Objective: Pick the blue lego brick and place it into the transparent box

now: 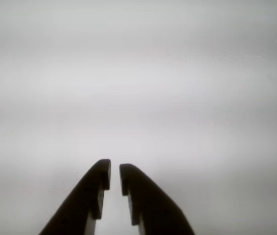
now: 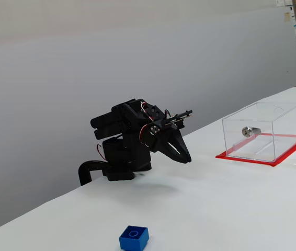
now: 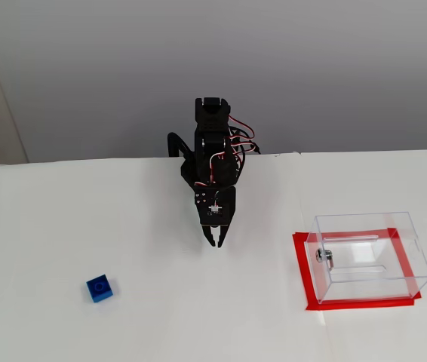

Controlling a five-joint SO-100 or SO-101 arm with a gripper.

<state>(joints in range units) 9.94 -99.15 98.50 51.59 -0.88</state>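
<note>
Arm's folded up, claw (image 3: 216, 243) nearly closed and empty, tips pointed down over bare worktop (image 3: 161, 317). Blue lego brick (image 3: 99, 288) sits well off to its left in this fixed view, transparent box (image 3: 367, 256) off to its right, so the pick probably hasn't started.

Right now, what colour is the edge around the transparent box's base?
Red, clearest in a fixed view from above, around the transparent box.

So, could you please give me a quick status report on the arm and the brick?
Gripper nearly shut, empty, folded. Small blue plastic lego brick on white table, untouched. Clear plastic box empty of it. Nothing between.
</note>
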